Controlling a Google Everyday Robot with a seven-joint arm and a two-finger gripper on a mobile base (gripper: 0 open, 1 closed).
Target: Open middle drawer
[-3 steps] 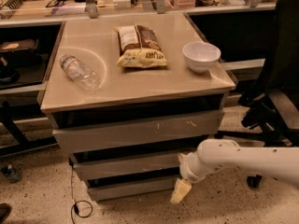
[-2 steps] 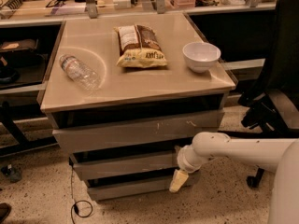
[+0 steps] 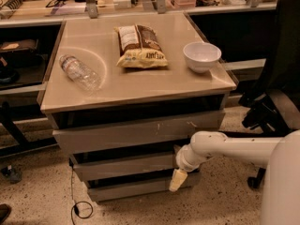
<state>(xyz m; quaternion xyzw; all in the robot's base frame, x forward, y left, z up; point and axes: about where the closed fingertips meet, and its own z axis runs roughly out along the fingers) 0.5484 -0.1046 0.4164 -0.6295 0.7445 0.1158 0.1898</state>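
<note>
Pointing downward, the end effector [image 3: 176, 183] hangs at the right end of the middle drawer [image 3: 126, 166], its cream tip lying over the bottom front [image 3: 136, 189] just below that drawer. It is apart. The white arm [image 3: 225, 149] reaches to it from the right of the middle drawer. The middle drawer's plain front sits under the wider, scratched top front [image 3: 140, 132], with a dark gap between them. Above the middle drawer, the worktop [image 3: 140, 89] carries a clear bottle [image 3: 79, 72] lying on its side, a snack bag [image 3: 140, 46] and a white bowl [image 3: 201, 56]. A dark chair [image 3: 276, 93] stands right of the middle drawer.
</note>
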